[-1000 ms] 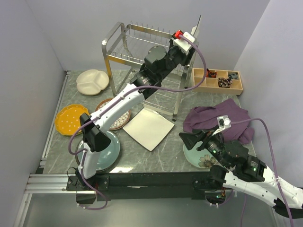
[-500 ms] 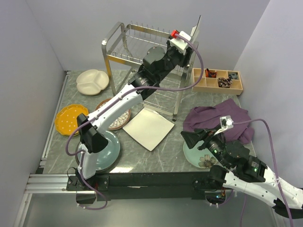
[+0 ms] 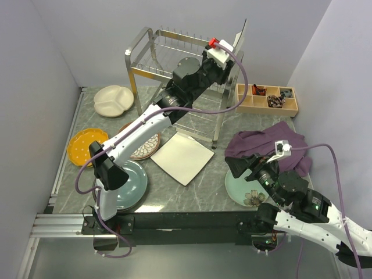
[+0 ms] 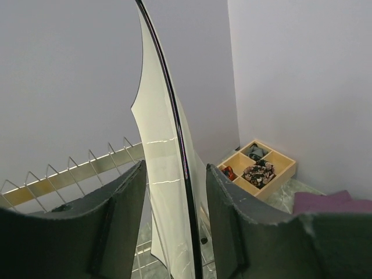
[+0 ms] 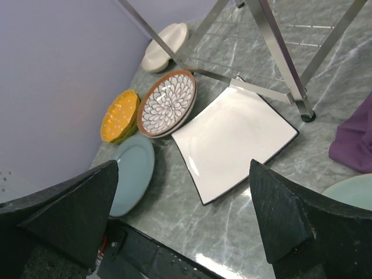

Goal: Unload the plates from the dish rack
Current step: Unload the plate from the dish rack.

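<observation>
The dish rack stands at the back of the table. One dark-rimmed cream plate stands upright at the right end of its top tier. My left gripper is open and straddles this plate; in the left wrist view the plate's rim runs between the left gripper's two fingers with a gap on each side. My right gripper is open and empty above the table, beside the pale green flower plate. In the right wrist view the white square plate shows ahead between the right gripper's fingers.
On the table lie a cream divided plate, an orange dotted plate, a brown petal plate, a grey-blue plate and the white square plate. A wooden compartment tray and a purple cloth lie at the right.
My left gripper has edged left along the rack's top tier, closer round the upright plate. My right gripper has shifted slightly to the right.
</observation>
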`<action>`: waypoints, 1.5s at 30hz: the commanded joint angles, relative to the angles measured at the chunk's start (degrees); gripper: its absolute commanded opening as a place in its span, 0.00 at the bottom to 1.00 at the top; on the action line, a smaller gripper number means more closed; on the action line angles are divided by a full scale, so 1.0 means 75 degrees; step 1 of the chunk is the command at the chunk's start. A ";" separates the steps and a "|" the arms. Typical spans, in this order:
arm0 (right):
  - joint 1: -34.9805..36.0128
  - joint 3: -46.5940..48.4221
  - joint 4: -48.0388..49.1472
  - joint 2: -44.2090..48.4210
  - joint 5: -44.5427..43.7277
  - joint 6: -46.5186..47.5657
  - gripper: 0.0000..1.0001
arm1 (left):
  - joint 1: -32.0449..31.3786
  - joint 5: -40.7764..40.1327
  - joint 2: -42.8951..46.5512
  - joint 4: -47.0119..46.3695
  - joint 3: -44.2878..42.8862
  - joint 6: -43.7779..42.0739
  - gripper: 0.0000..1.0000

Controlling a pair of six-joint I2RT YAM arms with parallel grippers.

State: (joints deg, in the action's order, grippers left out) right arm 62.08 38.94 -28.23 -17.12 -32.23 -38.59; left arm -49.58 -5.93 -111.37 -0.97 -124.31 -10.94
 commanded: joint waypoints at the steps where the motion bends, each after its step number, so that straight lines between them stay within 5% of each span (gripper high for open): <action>1: -0.0005 0.0609 0.0002 -0.0201 -0.0320 -0.0210 0.98 | -0.0069 0.0053 -0.0138 0.0094 -0.0440 -0.0240 0.48; 9: -0.0005 0.0492 0.0166 0.0045 -0.0273 -0.0199 0.98 | -0.0057 0.0205 -0.0502 0.0399 -0.0804 -0.0311 0.38; 16: -0.0005 0.0422 0.0108 0.0232 -0.0320 -0.0152 0.98 | -0.0069 0.0147 -0.0455 -0.0079 -0.0640 -0.0065 0.01; 27: -0.0005 0.0387 0.0236 0.0291 -0.0355 -0.0128 0.98 | -0.0104 0.0451 -0.0068 -0.1474 -0.0393 0.0497 0.01; 45: -0.0016 0.0140 0.0447 0.0432 -0.0391 -0.0023 0.98 | -0.0268 0.0721 0.0060 -0.1850 -0.0898 0.0591 0.01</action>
State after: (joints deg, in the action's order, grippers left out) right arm 62.08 40.71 -27.49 -14.11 -33.91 -39.33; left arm -50.28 -6.26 -114.39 -2.52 -126.80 -6.79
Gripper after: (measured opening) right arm 0.983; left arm 0.064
